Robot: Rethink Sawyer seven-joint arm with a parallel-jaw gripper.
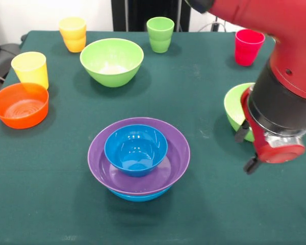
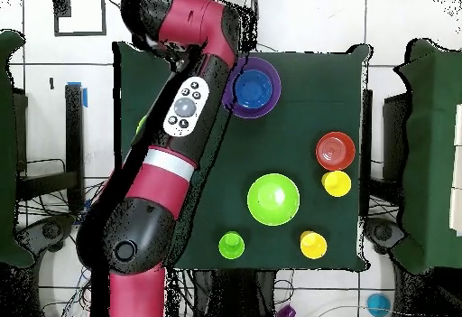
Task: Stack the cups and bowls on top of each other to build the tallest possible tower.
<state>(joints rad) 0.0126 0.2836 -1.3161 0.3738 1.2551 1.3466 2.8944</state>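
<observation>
The tower (image 1: 137, 153) stands at the table's front middle: a small blue bowl (image 1: 135, 149) in the wide purple bowl (image 1: 176, 153), on the large blue bowl (image 1: 137, 196); it also shows in the overhead view (image 2: 253, 88). One light green bowl (image 1: 111, 61) sits at the back. The other light green bowl (image 1: 233, 108) is at the right, half hidden by my arm. My gripper (image 1: 251, 152) hangs at that bowl's near side. The orange bowl (image 1: 20, 104) is at the left. The yellow cup (image 1: 30, 69), orange-yellow cup (image 1: 73, 33), light green cup (image 1: 160, 34) and red cup (image 1: 248, 47) stand apart.
The dark green cloth (image 1: 51, 204) covers the table to its edges. My arm (image 2: 185, 115) lies over the table's left side in the overhead view and hides the red cup there. Dark chairs stand at both sides of the table.
</observation>
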